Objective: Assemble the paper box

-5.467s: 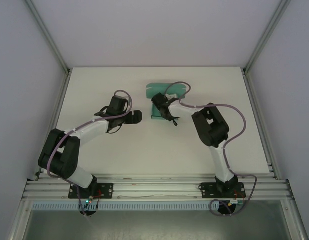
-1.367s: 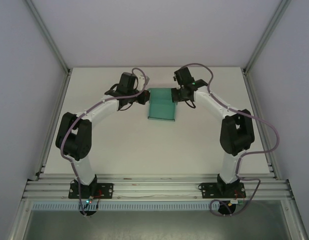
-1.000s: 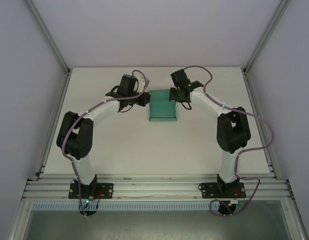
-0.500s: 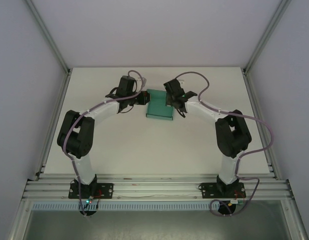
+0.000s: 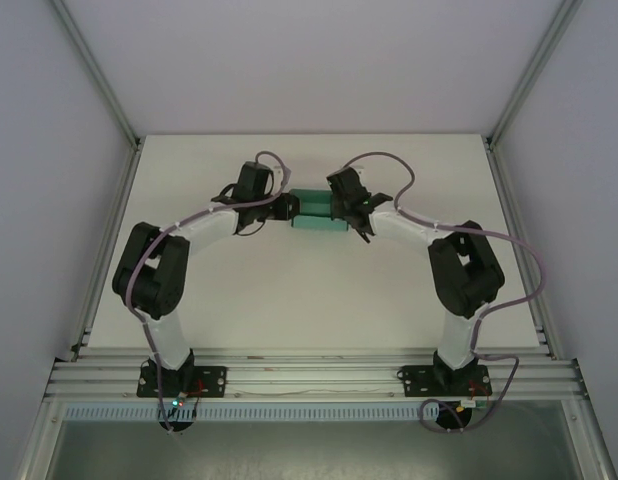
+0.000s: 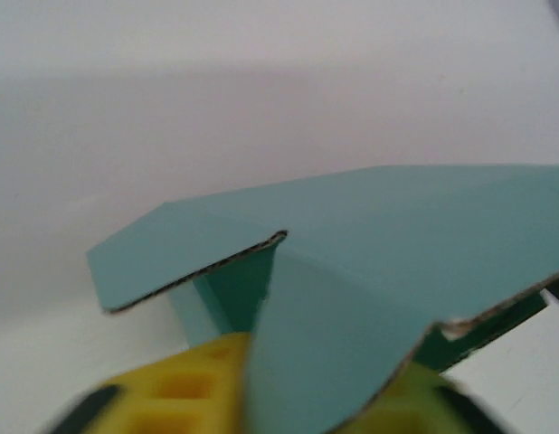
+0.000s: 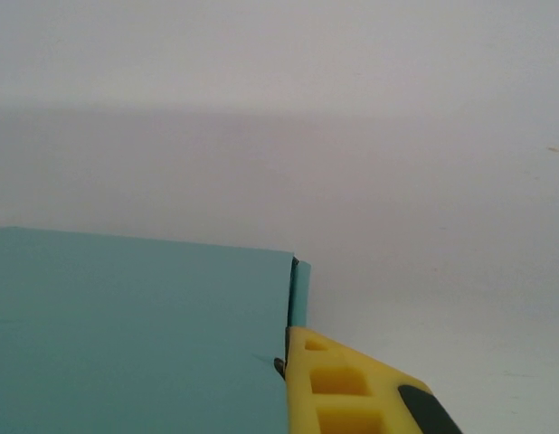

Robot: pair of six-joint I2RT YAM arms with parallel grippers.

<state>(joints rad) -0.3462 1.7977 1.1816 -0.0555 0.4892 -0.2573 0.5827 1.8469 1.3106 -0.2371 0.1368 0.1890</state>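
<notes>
The teal-green paper box (image 5: 314,213) lies at the far middle of the white table (image 5: 289,300), folded into a short, narrow shape between both grippers. My left gripper (image 5: 288,207) is at its left end. In the left wrist view its yellow fingers (image 6: 175,393) stand apart, and a bent flap of the paper box (image 6: 352,262) lies in the gap of the left gripper (image 6: 325,384). My right gripper (image 5: 341,208) is at the right end. It is shut on the edge of a flat panel of the paper box (image 7: 126,334), where one yellow finger (image 7: 352,393) presses against it.
Aluminium frame posts (image 5: 99,90) and grey walls enclose the table on the left, right and far sides. The arm bases sit on the rail (image 5: 309,375) at the near edge. Purple cables (image 5: 509,240) loop off both arms.
My right gripper swung left and nearer with the panel, folding the box from a tall sheet into a short shape. The left gripper's jaws parted and it shifted slightly nearer.
</notes>
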